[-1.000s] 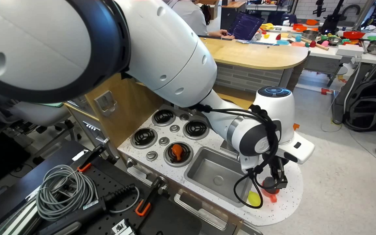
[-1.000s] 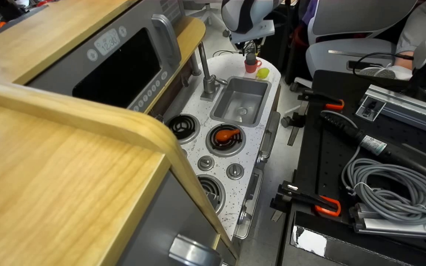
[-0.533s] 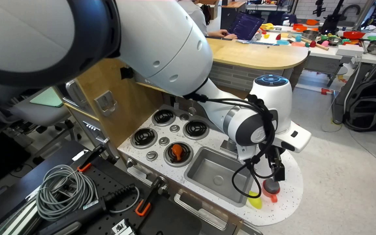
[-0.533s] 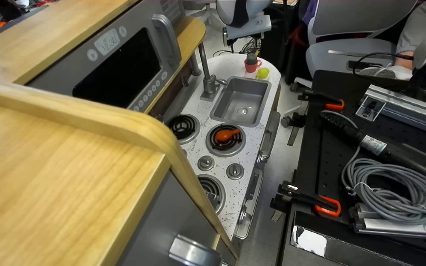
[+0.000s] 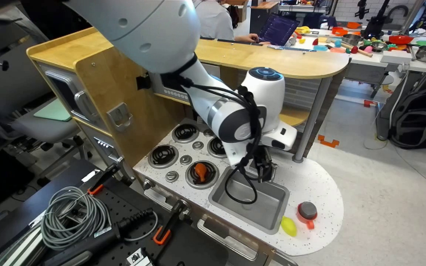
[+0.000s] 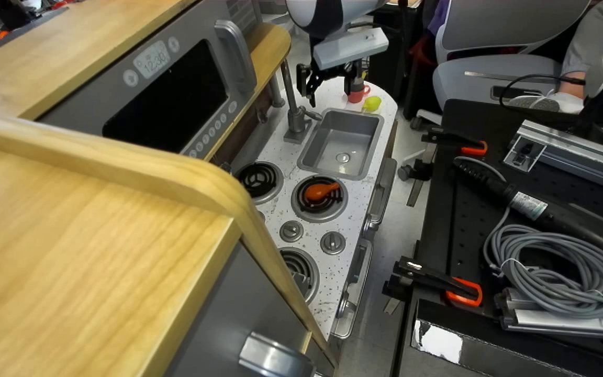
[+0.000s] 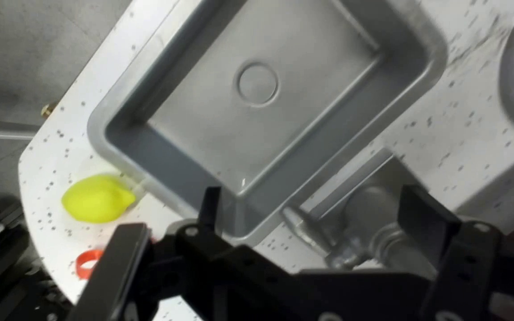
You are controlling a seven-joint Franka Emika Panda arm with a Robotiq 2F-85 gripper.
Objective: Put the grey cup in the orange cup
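Observation:
The dark grey cup [image 5: 307,210] sits inside the red-orange cup [image 5: 304,220], its round top standing above the rim. Both are on the rounded end of the white counter. In an exterior view the grey cup [image 6: 357,85] is partly covered by one of my fingers, in front of it. My gripper [image 7: 316,200] is open and holds nothing; it hangs over the sink corner and tap, away from the cups. Only the handle of the orange cup [image 7: 88,263] shows in the wrist view, where my gripper hides the grey cup.
A yellow toy lemon [image 5: 289,226] lies beside the cups, near the sink [image 5: 270,195]. Below my fingers stands the metal tap [image 7: 373,223]. An orange drumstick piece [image 5: 200,171] rests on a burner. The grey metal shelf post [image 5: 309,125] rises behind the gripper.
My gripper, which was at the grey cup a second ago, has risen off it and moved over toward the sink and tap. The grey cup has stayed in the orange cup.

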